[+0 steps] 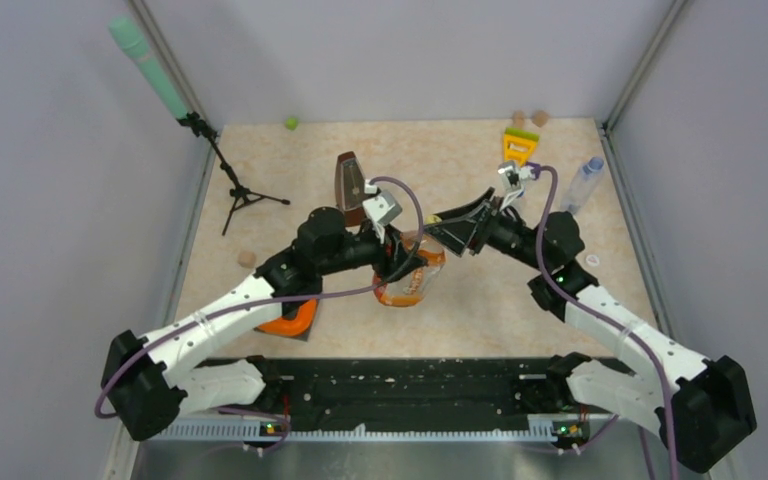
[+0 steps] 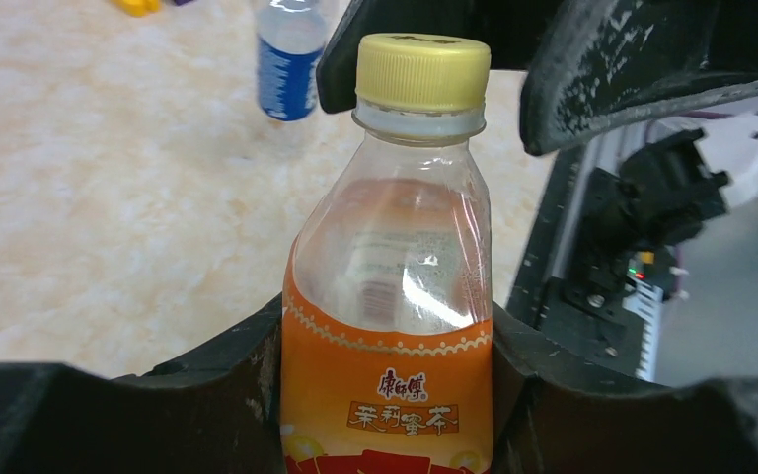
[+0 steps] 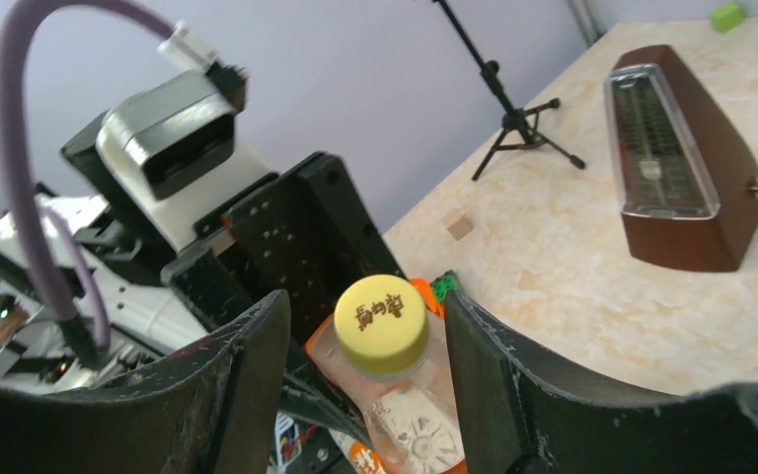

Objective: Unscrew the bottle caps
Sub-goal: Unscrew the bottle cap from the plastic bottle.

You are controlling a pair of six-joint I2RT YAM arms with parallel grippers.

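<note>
From above, your left gripper (image 1: 397,268) and right gripper (image 1: 447,232) meet mid-table at the orange bottle (image 1: 412,283). On the left wrist view, its jaws clamp the bottle's body, likely to stop it spinning. On the right wrist view, the jaws stand apart either side of the yellow cap (image 3: 381,322), gripping nothing; the cap sits on the neck.

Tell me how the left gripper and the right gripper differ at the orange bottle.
The left gripper is shut on the body of the orange-labelled bottle; the right gripper stands open around its yellow cap, a gap on each side. The left gripper sits at the label, the right gripper at the top. Both address the same bottle, cap on.
</note>
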